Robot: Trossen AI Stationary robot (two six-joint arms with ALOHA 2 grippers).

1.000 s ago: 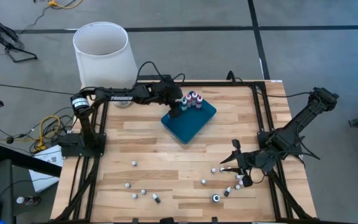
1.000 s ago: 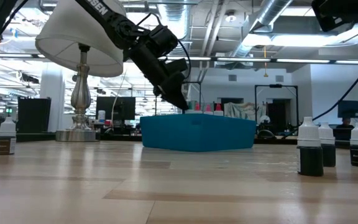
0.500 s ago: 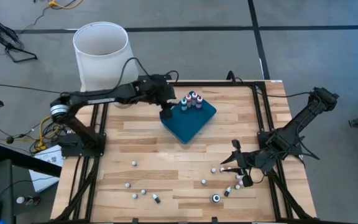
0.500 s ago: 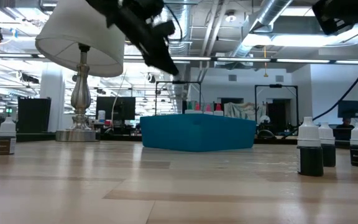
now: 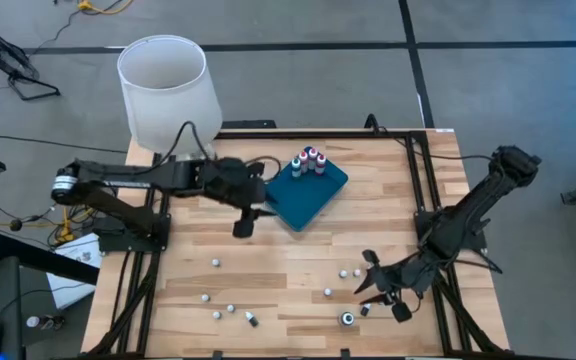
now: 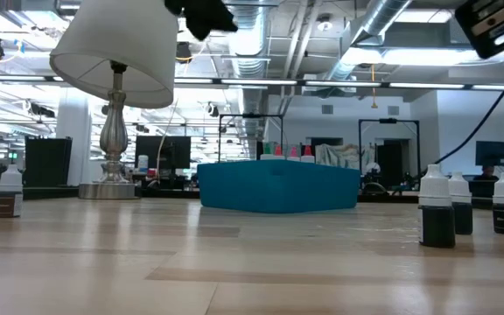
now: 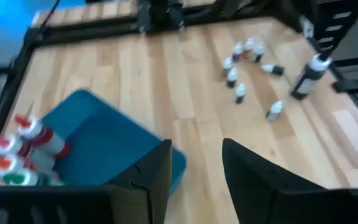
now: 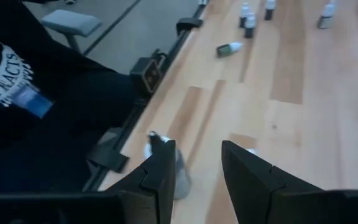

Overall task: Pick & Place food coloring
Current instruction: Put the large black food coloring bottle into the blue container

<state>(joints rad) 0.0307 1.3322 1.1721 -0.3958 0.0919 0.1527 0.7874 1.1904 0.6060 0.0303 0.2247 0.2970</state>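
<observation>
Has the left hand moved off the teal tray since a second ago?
Yes. In the high view the left hand, open and empty, has pulled back from over the teal tray to the bare wood beside its near-left edge.

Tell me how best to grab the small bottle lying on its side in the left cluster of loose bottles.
Probably best to grip the toppled bottle across its dark body, midway along, coming straight down from above. It lies flat on the table, so its long sides look free to straddle. The nearest upright bottle stands apart from it.
</observation>
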